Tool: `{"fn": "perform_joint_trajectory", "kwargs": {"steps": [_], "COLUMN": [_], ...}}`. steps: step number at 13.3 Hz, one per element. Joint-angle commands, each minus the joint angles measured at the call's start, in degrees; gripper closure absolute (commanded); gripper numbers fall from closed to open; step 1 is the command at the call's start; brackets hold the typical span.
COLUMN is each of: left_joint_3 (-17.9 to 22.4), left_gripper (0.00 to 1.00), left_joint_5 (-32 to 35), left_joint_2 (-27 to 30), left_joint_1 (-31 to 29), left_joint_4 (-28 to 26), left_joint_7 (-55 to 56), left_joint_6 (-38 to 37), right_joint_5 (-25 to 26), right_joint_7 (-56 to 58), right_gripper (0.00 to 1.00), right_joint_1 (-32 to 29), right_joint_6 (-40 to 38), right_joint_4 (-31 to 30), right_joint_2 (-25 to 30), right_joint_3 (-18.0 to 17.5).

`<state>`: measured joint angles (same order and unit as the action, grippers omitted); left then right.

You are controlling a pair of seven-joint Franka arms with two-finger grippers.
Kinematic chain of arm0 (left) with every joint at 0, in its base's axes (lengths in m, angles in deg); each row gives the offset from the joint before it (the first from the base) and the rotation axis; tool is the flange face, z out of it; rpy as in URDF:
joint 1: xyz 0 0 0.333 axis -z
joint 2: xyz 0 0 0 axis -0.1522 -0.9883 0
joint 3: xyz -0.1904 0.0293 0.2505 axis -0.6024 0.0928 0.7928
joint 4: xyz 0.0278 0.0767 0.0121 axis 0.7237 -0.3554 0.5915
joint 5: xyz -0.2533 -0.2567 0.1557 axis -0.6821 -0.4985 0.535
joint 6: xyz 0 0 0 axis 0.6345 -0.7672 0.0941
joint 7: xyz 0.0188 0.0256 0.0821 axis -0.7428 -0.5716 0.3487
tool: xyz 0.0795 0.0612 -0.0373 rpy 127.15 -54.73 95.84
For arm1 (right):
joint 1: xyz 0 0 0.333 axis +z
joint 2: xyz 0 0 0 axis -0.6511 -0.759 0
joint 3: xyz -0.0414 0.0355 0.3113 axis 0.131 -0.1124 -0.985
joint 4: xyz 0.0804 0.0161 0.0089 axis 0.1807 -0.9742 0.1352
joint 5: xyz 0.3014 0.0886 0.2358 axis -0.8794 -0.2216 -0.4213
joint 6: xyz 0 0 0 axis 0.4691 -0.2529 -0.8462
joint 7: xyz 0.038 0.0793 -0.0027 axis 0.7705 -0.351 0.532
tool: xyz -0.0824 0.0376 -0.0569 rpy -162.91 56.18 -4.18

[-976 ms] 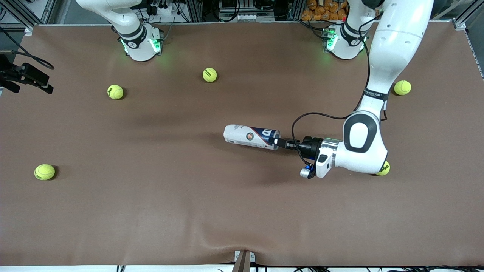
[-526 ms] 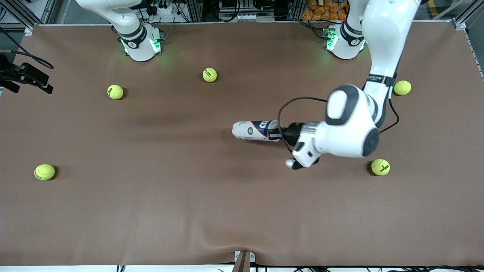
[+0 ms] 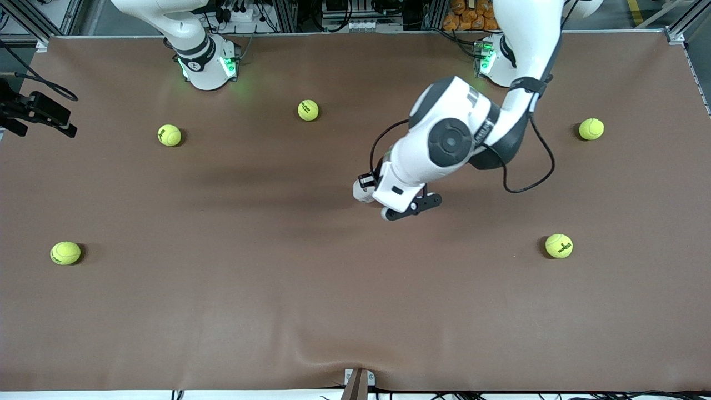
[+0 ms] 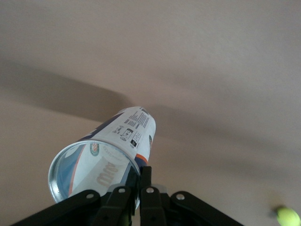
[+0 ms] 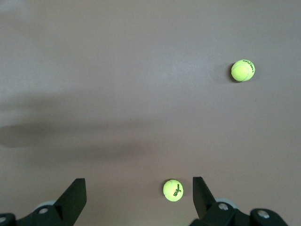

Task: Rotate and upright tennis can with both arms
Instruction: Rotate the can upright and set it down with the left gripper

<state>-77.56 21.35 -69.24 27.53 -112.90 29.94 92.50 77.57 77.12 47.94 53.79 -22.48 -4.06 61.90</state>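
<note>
The tennis can (image 4: 123, 136) is clear with a white and dark-blue label and a silvery rim. My left gripper (image 4: 140, 173) is shut on the wall at the can's open rim, one finger inside and one outside. The can tilts steeply, its closed end down toward the brown table. In the front view the left arm's wrist (image 3: 414, 172) covers the gripper and most of the can; only a white bit of the can (image 3: 361, 191) shows near the table's middle. My right gripper (image 5: 138, 190) is open and empty, high over the table, at the left edge of the front view.
Several yellow-green tennis balls lie apart on the brown table (image 3: 222, 311): one (image 3: 308, 110) and another (image 3: 169, 135) near the right arm's base, one (image 3: 65, 253) at the right arm's end, and two (image 3: 591, 129) (image 3: 559, 245) at the left arm's end.
The left arm has swung up and over the can while holding its rim. The can has gone from lying flat to steeply tilted, and the wrist now hides it.
</note>
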Motion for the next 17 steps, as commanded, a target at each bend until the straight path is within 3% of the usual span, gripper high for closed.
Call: {"fn": "perform_joint_trajectory", "kwargs": {"steps": [1,8,17], "left_joint_3": [0.7,0.6,0.6], "left_gripper": [1.00,1.00,1.00], "left_joint_5": [8.5,16.5,17.0], "left_joint_2": [0.2,-2.3,-4.6], "left_joint_1": [3.6,8.4,9.9], "left_joint_4": [0.5,0.5,0.4], "left_joint_7": [7.3,15.2,18.0], "left_joint_6": [0.6,5.3,8.1], "right_joint_5": [-0.9,-1.0,-1.0], "right_joint_7": [0.4,0.0,-0.1], "right_gripper": [0.00,0.00,0.00], "right_joint_1": [-0.1,0.7,0.8], "right_joint_6": [-0.4,-0.1,0.5], "right_joint_4": [0.8,0.8,0.8], "right_joint_2": [-0.1,-0.3,-0.4], "right_joint_3": [-0.1,-0.1,-0.1]}}
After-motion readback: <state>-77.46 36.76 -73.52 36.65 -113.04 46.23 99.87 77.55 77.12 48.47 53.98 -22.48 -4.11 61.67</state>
